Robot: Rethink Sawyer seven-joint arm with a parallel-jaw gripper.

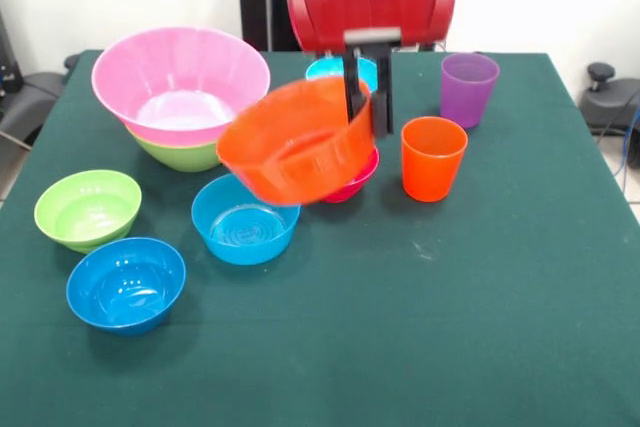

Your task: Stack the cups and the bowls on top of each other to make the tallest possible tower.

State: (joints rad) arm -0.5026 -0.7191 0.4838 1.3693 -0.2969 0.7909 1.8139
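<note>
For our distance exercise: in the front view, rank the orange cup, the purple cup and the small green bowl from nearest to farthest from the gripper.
1. Orange cup, just picture-right of the gripper.
2. Purple cup, farther right, toward the table's back.
3. Small green bowl, far picture-left.

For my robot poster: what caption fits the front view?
Robot tool lifts a tilted orange bowl by its rim, beside the pink bowl nested on a green bowl.

Glossy red arm housing [370,5] with black jaws.
</note>
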